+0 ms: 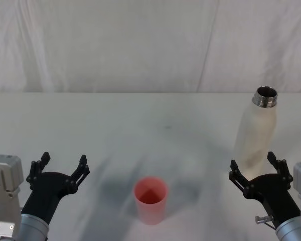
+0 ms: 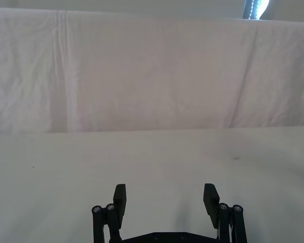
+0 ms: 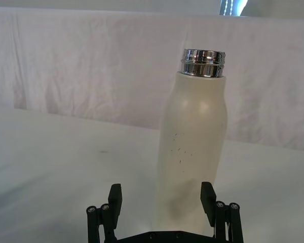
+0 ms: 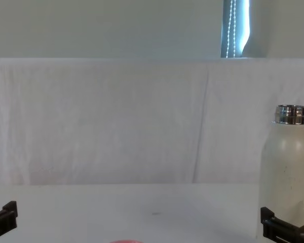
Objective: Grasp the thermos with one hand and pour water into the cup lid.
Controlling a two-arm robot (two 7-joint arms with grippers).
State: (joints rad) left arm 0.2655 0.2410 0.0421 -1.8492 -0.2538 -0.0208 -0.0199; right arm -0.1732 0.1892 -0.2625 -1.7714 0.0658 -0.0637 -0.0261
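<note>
The cream-white thermos (image 1: pixel 255 133) stands upright at the right of the table, its steel neck open; it rises ahead of the jaws in the right wrist view (image 3: pixel 195 147) and stands at the right in the chest view (image 4: pixel 286 172). My right gripper (image 1: pixel 255 169) is open just in front of its base, fingers either side but apart from it (image 3: pixel 162 200). The pinkish-red cup lid (image 1: pixel 150 199) sits mouth up at the front centre; its rim peeks in the chest view (image 4: pixel 125 241). My left gripper (image 1: pixel 60 165) hovers open at the front left (image 2: pixel 166 198), holding nothing.
A white cloth hangs as a backdrop (image 1: pixel 140 45) behind the table. Bare tabletop lies between the cup lid and the thermos and across the far half.
</note>
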